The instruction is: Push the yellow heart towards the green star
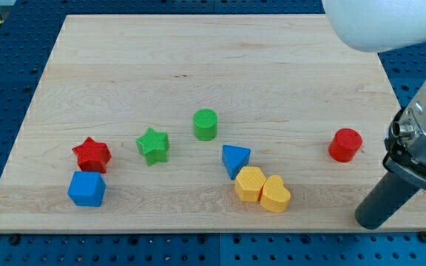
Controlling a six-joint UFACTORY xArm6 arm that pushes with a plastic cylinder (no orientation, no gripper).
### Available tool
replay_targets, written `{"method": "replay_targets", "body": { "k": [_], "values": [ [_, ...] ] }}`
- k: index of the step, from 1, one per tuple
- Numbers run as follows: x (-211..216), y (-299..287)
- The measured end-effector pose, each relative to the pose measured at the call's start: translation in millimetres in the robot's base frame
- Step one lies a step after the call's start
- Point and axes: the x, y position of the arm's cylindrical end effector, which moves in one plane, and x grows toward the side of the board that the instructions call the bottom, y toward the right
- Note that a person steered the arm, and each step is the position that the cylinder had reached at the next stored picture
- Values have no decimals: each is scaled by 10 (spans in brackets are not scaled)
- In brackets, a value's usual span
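Yellow heart (276, 194) sits lower centre, untouched; my tip (372, 219), no gripper fitted, must swing right of it, then push left toward green star (153, 144).

- Arm body (390, 21) cut off by top and right edges, above the red cylinder (345, 145).
- Board (198, 52) far-right corner hidden behind arm body.

A big wooden board (198, 66) fills most of the view. Its wood is light, with thin lines running across. Around it sits a blue table (6, 81) full of small round holes in rows. The light is bright and even. No walls or windows show.
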Motion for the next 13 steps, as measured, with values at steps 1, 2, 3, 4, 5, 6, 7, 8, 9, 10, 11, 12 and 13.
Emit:
{"method": "replay_targets", "body": {
  "k": [1, 2, 3, 4, 5, 6, 7, 8, 9, 10, 11, 12, 13],
  "values": [
    [3, 94],
    [-27, 66],
    [-20, -164],
    [-23, -482],
    [-48, -748],
    [-139, -861],
    [-248, -1003],
    [-324, -1184],
    [-394, -1402],
    [-468, -1570],
    [-472, -1483],
    [-401, -1201],
    [-160, -1260]
  ]
}}
